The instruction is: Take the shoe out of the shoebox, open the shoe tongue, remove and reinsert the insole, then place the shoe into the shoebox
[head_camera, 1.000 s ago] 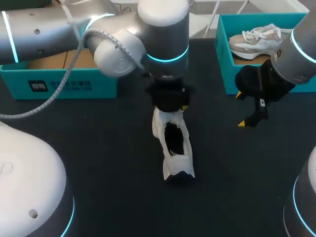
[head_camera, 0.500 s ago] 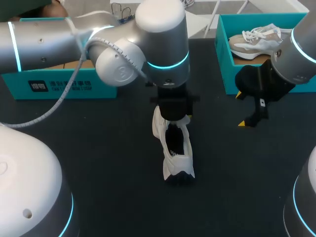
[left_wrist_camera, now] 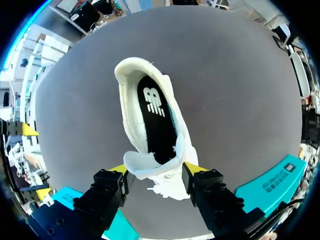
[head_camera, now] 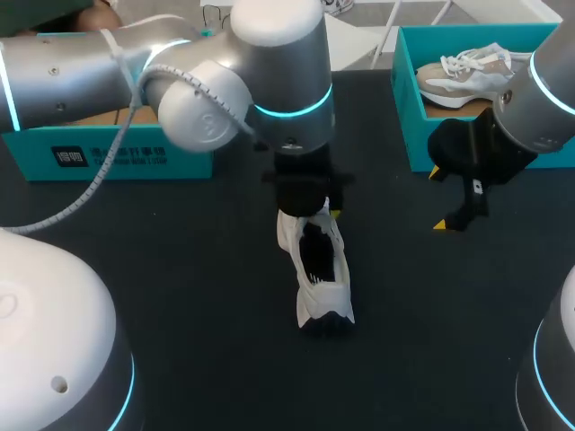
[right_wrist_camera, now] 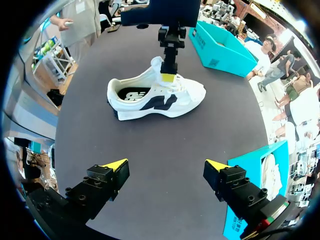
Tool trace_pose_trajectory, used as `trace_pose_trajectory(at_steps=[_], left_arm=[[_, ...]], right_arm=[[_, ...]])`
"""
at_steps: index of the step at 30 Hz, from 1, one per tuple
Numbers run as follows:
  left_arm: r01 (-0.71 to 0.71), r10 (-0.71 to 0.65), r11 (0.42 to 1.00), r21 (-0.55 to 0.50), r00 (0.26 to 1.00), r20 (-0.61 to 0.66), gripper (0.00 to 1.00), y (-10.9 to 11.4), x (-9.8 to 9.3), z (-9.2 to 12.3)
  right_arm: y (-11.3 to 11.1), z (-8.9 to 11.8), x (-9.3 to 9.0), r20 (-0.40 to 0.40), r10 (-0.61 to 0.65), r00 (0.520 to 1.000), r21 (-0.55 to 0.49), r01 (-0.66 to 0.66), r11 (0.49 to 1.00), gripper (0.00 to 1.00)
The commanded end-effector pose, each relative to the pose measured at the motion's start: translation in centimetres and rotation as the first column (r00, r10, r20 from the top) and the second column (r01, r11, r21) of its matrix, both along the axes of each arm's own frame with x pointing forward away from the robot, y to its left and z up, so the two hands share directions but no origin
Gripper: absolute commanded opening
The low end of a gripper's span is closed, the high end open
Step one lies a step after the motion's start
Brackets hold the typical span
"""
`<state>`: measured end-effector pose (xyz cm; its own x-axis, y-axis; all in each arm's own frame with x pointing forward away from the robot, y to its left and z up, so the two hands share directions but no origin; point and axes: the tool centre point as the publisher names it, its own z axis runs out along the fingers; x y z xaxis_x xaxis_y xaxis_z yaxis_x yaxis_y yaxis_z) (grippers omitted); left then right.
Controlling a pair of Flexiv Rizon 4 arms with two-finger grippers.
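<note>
The left gripper (left_wrist_camera: pixel 155 168) stood with its jaws set wide across the throat of the white shoe (left_wrist_camera: pixel 150 115). Each yellow tip stood at one side of the upper, and the raised tongue (left_wrist_camera: pixel 150 167) bulged between them, but it did not yet have firm hold of the shoe. In the head view this gripper came straight down on the shoe just above the centre of the frame. The shoe lay on the dark table (head_camera: pixel 180 296) at the centre, its heel end toward the lower edge. Ahead of the left fingers the shoe's mouth gaped, and the black insole (left_wrist_camera: pixel 156 125) lay flat inside it.

The right gripper (head_camera: pixel 440 199) hung at the right of the head view with its jaws spread far apart and nothing between them, above the table and well apart from the shoe. From its own wrist, the shoe sat side-on ahead of the fingers, with the left gripper's yellow tip against the laces.

The left shoebox (head_camera: pixel 117 157), teal, sat at the upper left behind the left arm. The right shoebox (head_camera: pixel 404 108), also teal, sat at the upper right with a beige shoe (head_camera: pixel 467 76) inside it.
</note>
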<state>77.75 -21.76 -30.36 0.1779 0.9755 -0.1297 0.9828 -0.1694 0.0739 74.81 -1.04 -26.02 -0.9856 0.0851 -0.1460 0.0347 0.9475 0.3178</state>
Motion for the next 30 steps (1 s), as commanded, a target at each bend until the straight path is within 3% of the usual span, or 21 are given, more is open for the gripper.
trace_pose_trajectory(at_steps=[1, 11, 17, 24, 30], left_arm=[[0.011, -0.011, 1.000, 0.003, 1.000, -0.010, 0.63, 0.4, 0.0, 0.4], [0.019, -0.019, 1.000, 0.005, 0.999, -0.039, 0.59, 0.3, -1.0, -1.1], [0.023, -0.023, 1.000, -0.002, 0.999, -0.037, 0.60, 0.0, -1.2, -0.7], [-0.026, 0.027, 0.999, -0.021, 1.000, 0.014, 0.62, 0.7, 0.8, 1.0], [-0.031, 0.031, 0.999, -0.016, 0.999, 0.015, 0.48, 0.0, 2.0, 0.5]], right_arm=[[0.1, -0.1, 0.0, 0.000, 0.000, 1.000, -0.002, 0.000, 1.000, 1.00], [0.1, -0.1, 0.0, 0.000, 0.000, 1.000, -0.002, 0.000, 1.000, 1.00], [0.1, -0.1, 0.0, 0.000, 0.000, 1.000, -0.002, 0.000, 1.000, 1.00], [0.1, -0.1, 0.0, 0.000, 0.000, 1.000, -0.002, 0.000, 1.000, 1.00], [0.1, -0.1, 0.0, 0.000, 0.000, 1.000, -0.002, 0.000, 1.000, 1.00]])
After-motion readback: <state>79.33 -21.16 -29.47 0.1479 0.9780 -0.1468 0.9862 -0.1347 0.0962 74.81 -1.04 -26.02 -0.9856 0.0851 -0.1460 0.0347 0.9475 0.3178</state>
